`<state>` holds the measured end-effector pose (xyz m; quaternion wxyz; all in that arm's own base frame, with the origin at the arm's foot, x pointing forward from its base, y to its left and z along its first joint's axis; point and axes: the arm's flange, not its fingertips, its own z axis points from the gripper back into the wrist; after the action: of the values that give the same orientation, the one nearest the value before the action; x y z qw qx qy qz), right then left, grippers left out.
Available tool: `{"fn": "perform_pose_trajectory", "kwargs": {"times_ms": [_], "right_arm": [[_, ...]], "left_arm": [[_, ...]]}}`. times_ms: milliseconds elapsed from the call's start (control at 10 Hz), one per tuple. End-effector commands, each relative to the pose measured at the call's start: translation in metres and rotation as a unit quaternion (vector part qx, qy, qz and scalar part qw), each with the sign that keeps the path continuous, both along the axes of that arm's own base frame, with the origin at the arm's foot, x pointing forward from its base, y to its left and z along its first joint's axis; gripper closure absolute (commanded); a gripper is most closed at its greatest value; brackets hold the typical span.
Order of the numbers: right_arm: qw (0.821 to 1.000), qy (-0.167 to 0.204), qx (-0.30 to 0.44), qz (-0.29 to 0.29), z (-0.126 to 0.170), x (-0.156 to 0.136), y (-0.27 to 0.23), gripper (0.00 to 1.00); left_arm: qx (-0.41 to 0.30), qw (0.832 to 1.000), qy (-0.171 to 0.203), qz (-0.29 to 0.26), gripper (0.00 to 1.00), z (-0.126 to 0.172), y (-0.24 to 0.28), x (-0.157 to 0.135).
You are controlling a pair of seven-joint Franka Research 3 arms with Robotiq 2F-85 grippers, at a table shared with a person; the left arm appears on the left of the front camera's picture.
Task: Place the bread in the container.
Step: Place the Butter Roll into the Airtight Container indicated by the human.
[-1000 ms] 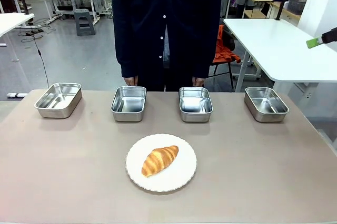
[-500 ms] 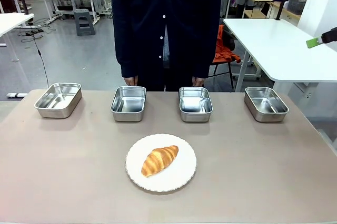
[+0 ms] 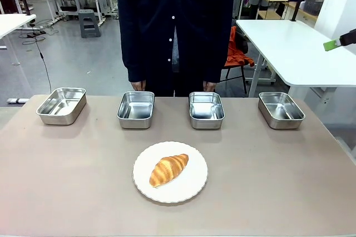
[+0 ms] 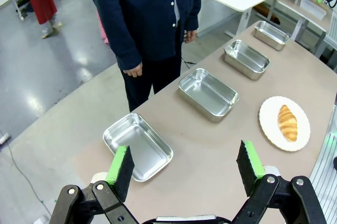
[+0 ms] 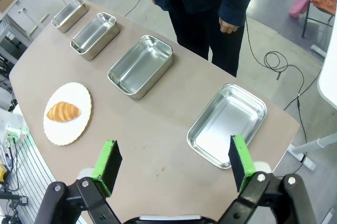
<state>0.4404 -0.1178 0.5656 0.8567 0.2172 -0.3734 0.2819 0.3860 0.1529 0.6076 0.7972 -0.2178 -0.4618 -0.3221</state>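
Now you see the bread (image 3: 168, 169) lying on the round white plate (image 3: 192, 189) near the middle of the table (image 3: 67, 181), on the robot's side of a row of four steel trays. The trays stand along the far edge: the leftmost tray (image 3: 62, 105), the second tray (image 3: 136, 109), the third tray (image 3: 206, 109) and the rightmost tray (image 3: 281, 109). They are apart from each other and from the plate, and the bread touches none of them. They look alike, so I cannot tell which one is the container. A person (image 3: 175, 25) in a dark buttoned garment stands just behind the two middle trays, with both hands hanging down at the sides. In the left wrist view, the left gripper (image 4: 185, 162) hangs high above the table with its jaws wide apart and nothing between them; the leftmost tray lies under it. In the right wrist view, the right gripper (image 5: 174, 160) is also high over the table, jaws wide apart and holding nothing, above the rightmost tray.
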Motion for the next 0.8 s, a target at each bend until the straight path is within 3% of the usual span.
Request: {"fn": "perform_pose_trajectory", "kwargs": {"times_ms": [0,700], "right_arm": [[1.000,-0.005,0.004,0.001,0.0003,0.0015,0.0009,0.00],[1.000,-0.005,0.004,0.001,0.0003,0.0015,0.0009,0.00]], "left_arm": [[-0.004,1.000,-0.003,-0.003,0.00,-0.0003,0.0016,-0.0013],[-0.004,1.000,-0.003,-0.003,0.00,-0.0003,0.0016,-0.0013]]}}
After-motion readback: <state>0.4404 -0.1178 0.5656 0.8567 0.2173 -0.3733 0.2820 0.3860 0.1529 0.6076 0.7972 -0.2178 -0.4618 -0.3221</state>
